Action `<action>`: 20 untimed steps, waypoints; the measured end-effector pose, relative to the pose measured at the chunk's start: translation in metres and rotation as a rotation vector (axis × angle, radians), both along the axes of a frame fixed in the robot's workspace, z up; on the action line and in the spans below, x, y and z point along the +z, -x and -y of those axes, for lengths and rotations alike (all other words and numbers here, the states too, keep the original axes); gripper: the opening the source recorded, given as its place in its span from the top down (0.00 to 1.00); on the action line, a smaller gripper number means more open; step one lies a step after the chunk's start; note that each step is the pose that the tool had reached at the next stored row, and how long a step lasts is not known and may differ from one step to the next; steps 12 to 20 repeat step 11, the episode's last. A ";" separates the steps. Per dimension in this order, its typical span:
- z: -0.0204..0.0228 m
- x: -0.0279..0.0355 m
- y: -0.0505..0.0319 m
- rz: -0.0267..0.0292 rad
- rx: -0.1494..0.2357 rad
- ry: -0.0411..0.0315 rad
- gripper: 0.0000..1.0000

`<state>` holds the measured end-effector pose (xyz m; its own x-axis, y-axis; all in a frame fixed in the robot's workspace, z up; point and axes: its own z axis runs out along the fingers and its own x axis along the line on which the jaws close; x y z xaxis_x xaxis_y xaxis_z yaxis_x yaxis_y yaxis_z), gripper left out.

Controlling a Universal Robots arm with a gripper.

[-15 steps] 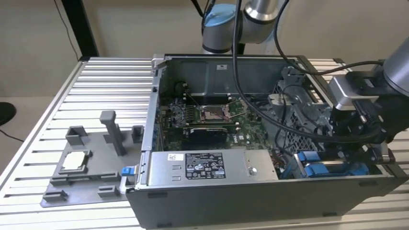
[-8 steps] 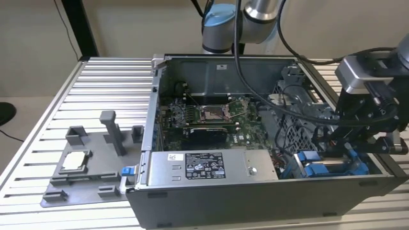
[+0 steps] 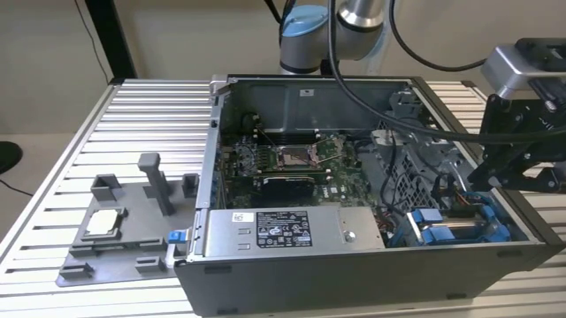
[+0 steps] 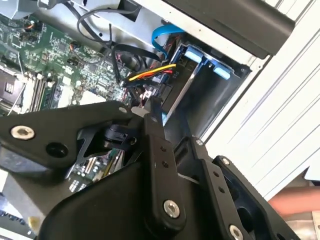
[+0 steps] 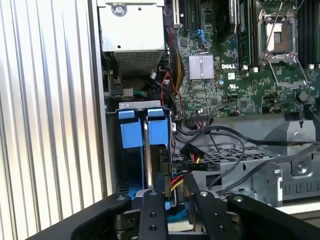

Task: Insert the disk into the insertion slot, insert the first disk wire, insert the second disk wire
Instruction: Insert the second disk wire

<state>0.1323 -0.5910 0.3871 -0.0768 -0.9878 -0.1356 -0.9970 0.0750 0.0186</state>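
I'm sweeping the exterior view from its left: on the ribbed bench sits a grey fixture tray with upright posts and a pale rectangular part resting in one of its pockets. Next comes the open computer case; inside it, the grey power-supply box lies along the near wall, the green motherboard sits behind it, and toward the exterior view's right there's a metal drive cage. Down in that corner I see the disk, its blue carrier tabs poking up out of the slot, so I judge the first step done: the drive is seated in its bay. My gripper hangs just above that corner, at the exterior view's right edge. In the first wrist view the fingers stand open over the black connector with its red, yellow and black wires, right beside the blue carrier. They're not actually pinching that plug. So I reckon I'm in the wire steps, neither lead clearly seated. In the second wrist view a blue flat cable curls loose above the bay.
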 end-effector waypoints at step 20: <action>0.0000 0.0002 0.0000 0.0000 0.001 0.0000 1.00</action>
